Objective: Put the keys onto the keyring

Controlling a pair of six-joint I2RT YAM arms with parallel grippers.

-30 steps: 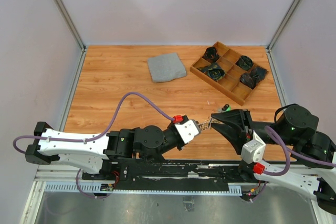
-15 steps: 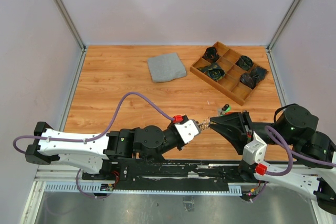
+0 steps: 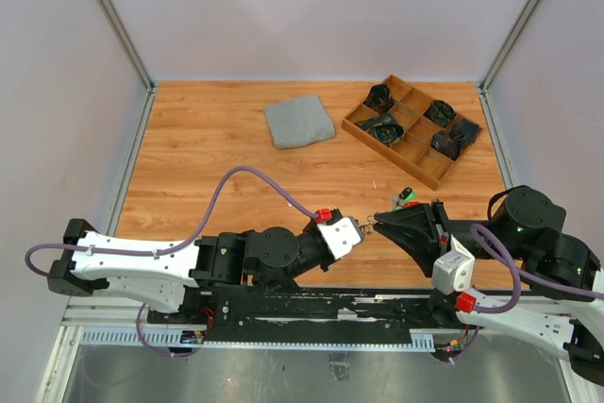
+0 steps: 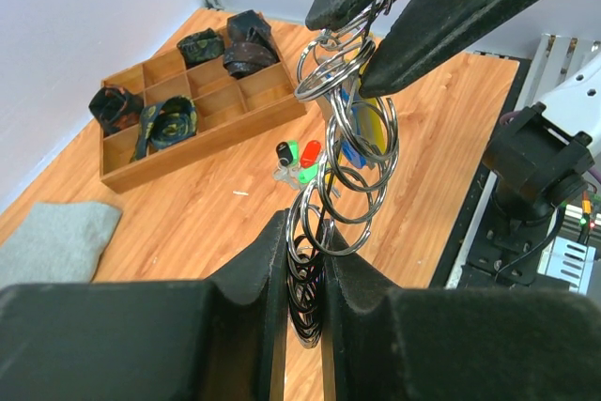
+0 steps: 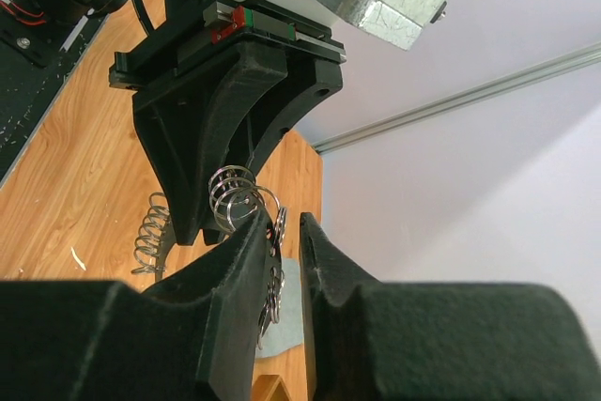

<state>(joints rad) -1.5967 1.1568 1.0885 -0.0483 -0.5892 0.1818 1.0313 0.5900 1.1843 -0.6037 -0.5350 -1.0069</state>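
Note:
The keyring (image 3: pixel 367 226), a chain of silvery rings, hangs in the air between my two grippers near the table's front edge. My left gripper (image 3: pixel 357 226) is shut on its lower end (image 4: pixel 305 269). From there the rings (image 4: pixel 352 152) climb to the right gripper's black fingers (image 4: pixel 441 16). My right gripper (image 3: pixel 377 224) is closed narrowly round the upper rings (image 5: pixel 278 232), which lie against its left finger. The keys (image 3: pixel 406 196), with green and red heads, lie on the wood just beyond the grippers (image 4: pixel 299 159). A blue and yellow piece shows behind the rings (image 4: pixel 364 127).
A wooden divided tray (image 3: pixel 412 159) holding dark bundles sits at the back right. A folded grey cloth (image 3: pixel 298 122) lies left of it. Purple walls close in three sides, and the black base rail runs along the front.
My right gripper has narrowed its jaws around the rings. That uncovered more of the keys on the table. The left arm has barely moved.

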